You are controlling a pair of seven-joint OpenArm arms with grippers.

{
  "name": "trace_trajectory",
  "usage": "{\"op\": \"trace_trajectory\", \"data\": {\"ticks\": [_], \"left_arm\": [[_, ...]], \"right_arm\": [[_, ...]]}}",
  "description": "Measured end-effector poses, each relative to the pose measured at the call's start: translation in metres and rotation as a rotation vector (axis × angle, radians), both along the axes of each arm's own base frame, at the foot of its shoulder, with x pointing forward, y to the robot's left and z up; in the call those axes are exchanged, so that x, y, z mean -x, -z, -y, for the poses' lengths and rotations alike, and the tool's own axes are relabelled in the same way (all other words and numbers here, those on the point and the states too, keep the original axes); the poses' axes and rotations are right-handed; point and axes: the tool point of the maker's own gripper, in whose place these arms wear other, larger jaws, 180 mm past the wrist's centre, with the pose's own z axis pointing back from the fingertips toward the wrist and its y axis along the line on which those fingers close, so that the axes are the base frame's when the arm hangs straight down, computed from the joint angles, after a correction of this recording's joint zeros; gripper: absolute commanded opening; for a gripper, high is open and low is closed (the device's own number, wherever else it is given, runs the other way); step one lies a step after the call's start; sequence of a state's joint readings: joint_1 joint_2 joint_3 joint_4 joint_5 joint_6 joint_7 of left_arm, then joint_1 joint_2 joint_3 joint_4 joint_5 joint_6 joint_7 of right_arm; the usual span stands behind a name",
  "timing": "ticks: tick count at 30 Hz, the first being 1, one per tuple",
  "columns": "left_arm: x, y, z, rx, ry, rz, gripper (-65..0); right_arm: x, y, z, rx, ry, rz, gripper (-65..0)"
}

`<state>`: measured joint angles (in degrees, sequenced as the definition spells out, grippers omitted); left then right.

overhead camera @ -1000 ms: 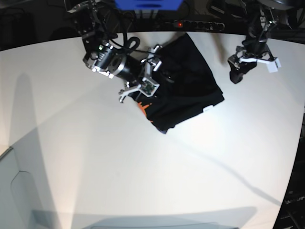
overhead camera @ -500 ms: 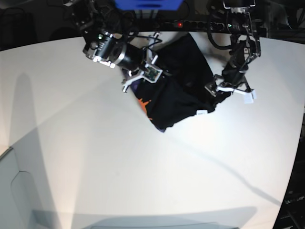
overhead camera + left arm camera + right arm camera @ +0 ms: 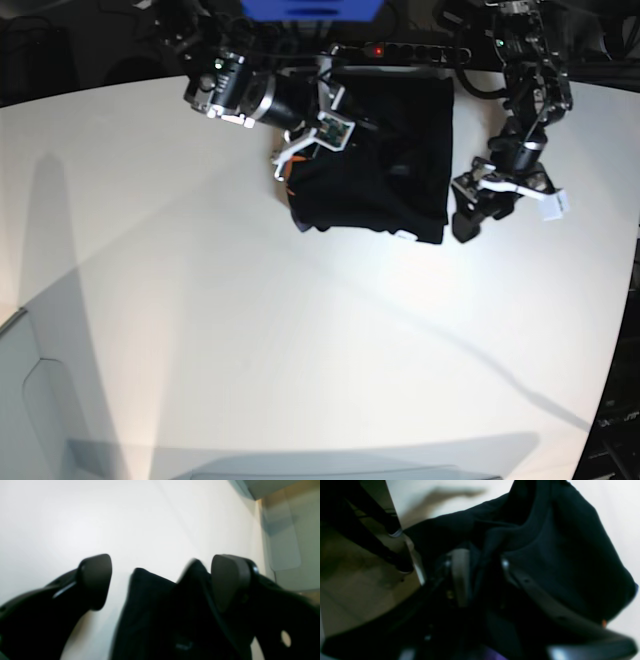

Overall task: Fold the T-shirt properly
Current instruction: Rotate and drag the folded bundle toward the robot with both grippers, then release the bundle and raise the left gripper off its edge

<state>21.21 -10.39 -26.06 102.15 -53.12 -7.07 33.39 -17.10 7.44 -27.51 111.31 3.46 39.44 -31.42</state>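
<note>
The black T-shirt (image 3: 395, 150) lies bunched at the back of the white table (image 3: 250, 330), its white tag (image 3: 403, 237) at the near edge. My right gripper (image 3: 318, 135) is at the shirt's left edge. In the right wrist view its fingers (image 3: 460, 575) are a little apart, with a fold of the T-shirt (image 3: 570, 555) pinched between them. Just right of the shirt is my left gripper (image 3: 478, 210). It (image 3: 160, 577) is open wide, and nothing is between its pads (image 3: 230, 580).
A power strip (image 3: 400, 50) with a red light runs along the table's back edge, beside a blue object (image 3: 310, 8). A grey bin (image 3: 30, 400) stands at the near left corner. The table's curved right edge (image 3: 625, 300) is close to the left arm.
The right gripper has closed on the shirt and pulled it back and left, turning it. The left arm has moved from the back right to the shirt's right edge.
</note>
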Motion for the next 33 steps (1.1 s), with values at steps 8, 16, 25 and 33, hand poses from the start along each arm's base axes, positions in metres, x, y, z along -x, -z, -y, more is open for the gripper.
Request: {"op": "trace_trajectory", "data": {"ticks": [8, 16, 25, 33], "left_arm": [[0.047, -0.027, -0.008, -0.098, 0.005, -0.003, -4.7], [0.061, -0.004, 0.062, -0.013, 0.188, -0.072, -4.7], [0.075, 0.015, 0.117, -0.045, 0.359, -0.126, -4.7], [0.072, 0.021, 0.132, -0.18, 0.443, -0.118, -4.4]], "right_arm": [[-0.021, -0.014, 0.022, -0.006, 0.087, 0.048, -32.0], [-0.049, -0.011, 0.064, 0.037, 0.226, 0.069, -32.0], [-0.066, -0.009, 0.099, 0.076, 0.328, 0.085, -32.0], [-0.068, -0.009, 0.103, 0.08, 0.343, 0.084, -32.0]]}}
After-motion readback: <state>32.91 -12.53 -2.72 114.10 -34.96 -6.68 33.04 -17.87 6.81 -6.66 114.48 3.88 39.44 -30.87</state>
